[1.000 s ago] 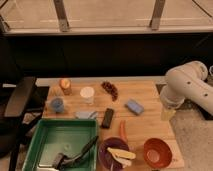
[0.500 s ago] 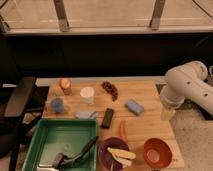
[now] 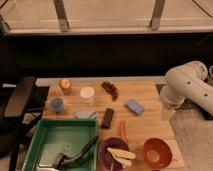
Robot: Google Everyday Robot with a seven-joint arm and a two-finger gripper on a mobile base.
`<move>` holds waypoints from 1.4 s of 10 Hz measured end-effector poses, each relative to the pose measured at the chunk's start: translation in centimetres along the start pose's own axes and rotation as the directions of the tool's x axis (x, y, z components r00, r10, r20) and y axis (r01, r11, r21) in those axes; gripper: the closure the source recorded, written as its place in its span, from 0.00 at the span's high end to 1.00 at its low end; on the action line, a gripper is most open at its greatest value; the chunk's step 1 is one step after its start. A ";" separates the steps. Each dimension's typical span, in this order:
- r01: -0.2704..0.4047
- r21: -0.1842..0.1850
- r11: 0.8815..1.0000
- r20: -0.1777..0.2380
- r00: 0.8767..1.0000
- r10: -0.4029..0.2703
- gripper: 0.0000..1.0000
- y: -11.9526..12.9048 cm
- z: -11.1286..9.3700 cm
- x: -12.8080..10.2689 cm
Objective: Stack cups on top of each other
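Observation:
The light blue cup (image 3: 57, 104) stands upright on the wooden table (image 3: 145, 122) at the left. The white cup (image 3: 87, 94) stands upright a little to its right and further back. The two cups are apart. My white arm (image 3: 187, 85) hangs over the table's right edge. My gripper (image 3: 167, 112) points down beside that edge, far to the right of both cups, and holds nothing that I can see.
An orange item (image 3: 65, 85), a dark red bunch (image 3: 111, 90), a blue sponge (image 3: 134, 106), a black bar (image 3: 107, 118) and a pale packet (image 3: 86, 114) lie mid-table. In front are a green bin (image 3: 45, 140), a purple bowl (image 3: 107, 155) and an orange-red bowl (image 3: 157, 151). A chair (image 3: 17, 100) stands at the left.

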 end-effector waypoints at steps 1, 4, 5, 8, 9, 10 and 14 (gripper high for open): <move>0.000 0.000 1.000 0.000 1.000 0.000 0.65 0.0 0.0 0.0; 0.000 0.000 1.000 0.000 1.000 0.000 0.65 0.0 0.0 0.0; 0.000 0.000 1.000 0.000 1.000 0.000 0.65 0.0 0.0 0.0; 0.022 0.018 1.000 0.000 1.000 -0.022 0.65 -0.1 -0.2 -0.1; 0.064 0.027 0.998 -0.001 0.998 -0.064 0.65 -0.4 -0.3 -0.7; 0.116 0.035 0.993 0.002 0.993 -0.116 0.65 -0.8 -0.5 -2.0; 0.325 0.056 0.944 0.005 0.946 -0.326 0.65 -3.2 -0.9 -9.9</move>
